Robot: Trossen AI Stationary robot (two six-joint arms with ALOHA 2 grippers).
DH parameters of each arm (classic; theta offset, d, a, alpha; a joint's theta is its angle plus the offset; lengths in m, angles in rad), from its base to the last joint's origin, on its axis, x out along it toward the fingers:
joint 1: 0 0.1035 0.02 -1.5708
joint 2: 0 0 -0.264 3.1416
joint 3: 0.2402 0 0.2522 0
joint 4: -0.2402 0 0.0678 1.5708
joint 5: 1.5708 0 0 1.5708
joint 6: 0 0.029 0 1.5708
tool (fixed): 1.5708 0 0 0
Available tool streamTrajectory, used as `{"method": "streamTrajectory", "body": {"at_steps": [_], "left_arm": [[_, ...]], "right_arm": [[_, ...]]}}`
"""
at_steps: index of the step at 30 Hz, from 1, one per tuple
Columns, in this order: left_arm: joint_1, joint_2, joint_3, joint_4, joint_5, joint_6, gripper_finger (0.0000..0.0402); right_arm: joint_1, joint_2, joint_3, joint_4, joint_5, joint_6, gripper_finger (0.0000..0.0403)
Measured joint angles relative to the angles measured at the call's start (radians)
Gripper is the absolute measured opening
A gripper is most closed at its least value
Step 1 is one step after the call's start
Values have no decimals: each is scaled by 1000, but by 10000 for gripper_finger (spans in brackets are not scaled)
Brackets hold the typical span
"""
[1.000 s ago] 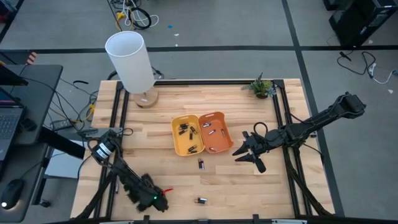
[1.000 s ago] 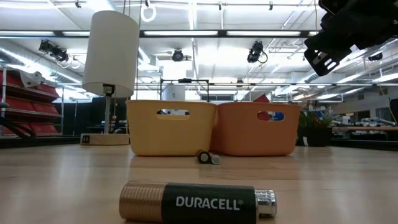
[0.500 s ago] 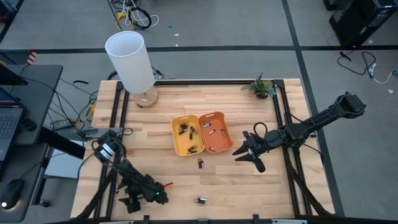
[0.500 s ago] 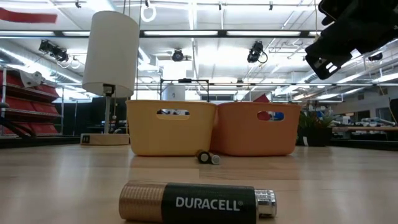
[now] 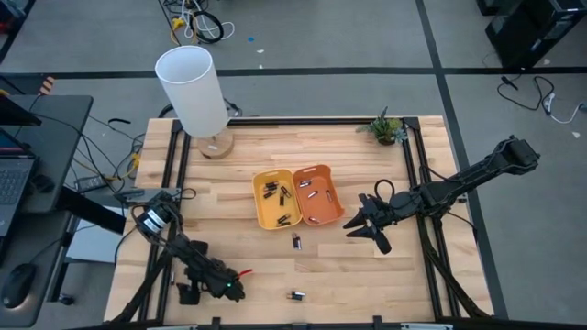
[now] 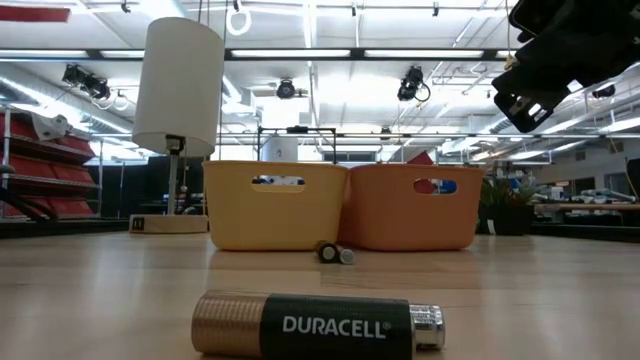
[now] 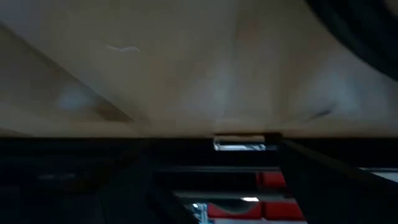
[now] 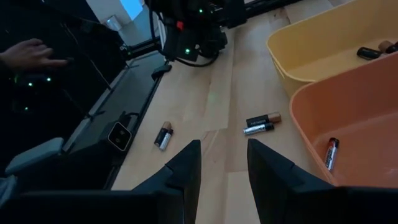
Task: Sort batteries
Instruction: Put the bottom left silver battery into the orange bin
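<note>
A yellow tray (image 5: 276,199) and an orange tray (image 5: 318,194) stand side by side mid-table, each with batteries lying inside (image 8: 330,154). Two batteries (image 8: 261,123) lie side by side on the wood just in front of the trays. Two more batteries lie side by side nearer the table's front edge (image 5: 295,295). My right gripper (image 8: 224,165) hovers open above the table to the right of the orange tray, with nothing between its fingers. My left gripper (image 5: 223,288) is low at the near left corner, far from every battery; its wrist view shows only blurred wood and the table's edge.
A white-shaded lamp (image 5: 193,84) stands at the far left and a small plant (image 5: 385,126) at the far right. A black frame (image 5: 417,183) borders the table. A person's hand (image 8: 31,55) shows beyond the table's front edge. Mostly bare wood lies between the trays and the front edge.
My left gripper has rolled about the line it points along and shifted a little toward the table's far edge, staying low at the near left corner. The batteries and trays have not moved.
</note>
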Motion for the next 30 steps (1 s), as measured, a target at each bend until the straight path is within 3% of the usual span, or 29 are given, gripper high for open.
{"method": "streamTrajectory", "body": {"at_steps": [9, 18, 24, 30], "left_arm": [[-51, 1, -6, 20, -7, -38, 353], [-71, 4, 10, 31, 154, -22, 353], [-127, -3, -4, 101, 29, -26, 353], [-179, -5, -13, 99, 10, -96, 353]], "right_arm": [[0, 0, 0, -19, 0, -4, 117], [0, 0, 0, -25, 0, 15, 117], [0, 0, 0, -40, 0, 15, 117], [3, 0, 0, -62, 0, -1, 117]]}}
